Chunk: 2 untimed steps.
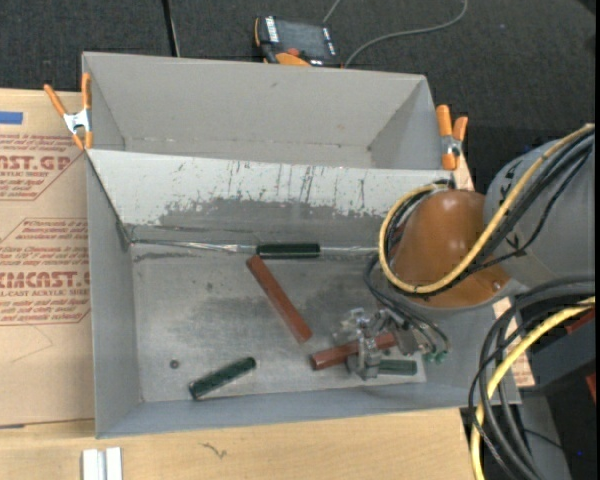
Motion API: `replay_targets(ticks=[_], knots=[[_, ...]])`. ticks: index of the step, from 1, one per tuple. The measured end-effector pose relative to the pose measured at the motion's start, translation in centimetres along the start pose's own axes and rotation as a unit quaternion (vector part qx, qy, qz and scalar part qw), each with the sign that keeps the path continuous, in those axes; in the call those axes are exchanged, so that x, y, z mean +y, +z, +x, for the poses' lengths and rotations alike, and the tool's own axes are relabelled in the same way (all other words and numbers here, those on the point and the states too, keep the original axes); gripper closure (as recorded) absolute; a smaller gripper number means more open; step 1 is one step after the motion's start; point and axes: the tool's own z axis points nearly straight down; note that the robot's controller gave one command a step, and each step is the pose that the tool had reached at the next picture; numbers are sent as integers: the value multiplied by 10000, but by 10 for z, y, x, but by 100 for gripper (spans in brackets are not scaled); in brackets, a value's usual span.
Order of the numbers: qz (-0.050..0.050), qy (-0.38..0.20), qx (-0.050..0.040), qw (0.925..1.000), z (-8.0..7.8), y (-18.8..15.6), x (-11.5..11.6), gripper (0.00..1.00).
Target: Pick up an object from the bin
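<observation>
Grey metal bin (pixel 110 298) lies under me, its few loose things flat on the floor since nothing props them: a long red-brown bar (pixel 278 298) slants across the middle, a dark green stick (pixel 288 251) rests at twelve o'clock against the foot of the back wall, and a second green stick (pixel 222 376) lies at seven o'clock. My claw (pixel 377 351) sits low at four o'clock, right over a short red-brown block (pixel 330 358) whose three-o'clock end runs in under it, so I judge that the piece to lift. Whether my claw is apart or clamped on that block I cannot tell, as its own metalwork hides the spot.
</observation>
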Motion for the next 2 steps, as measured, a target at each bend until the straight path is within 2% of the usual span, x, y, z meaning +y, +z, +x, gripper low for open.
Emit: replay_targets(ticks=[1,2], knots=[[13,219,-57,9997,-60,-111,21,100],[15,-138,-33,9999,-50,-156,17,100]])
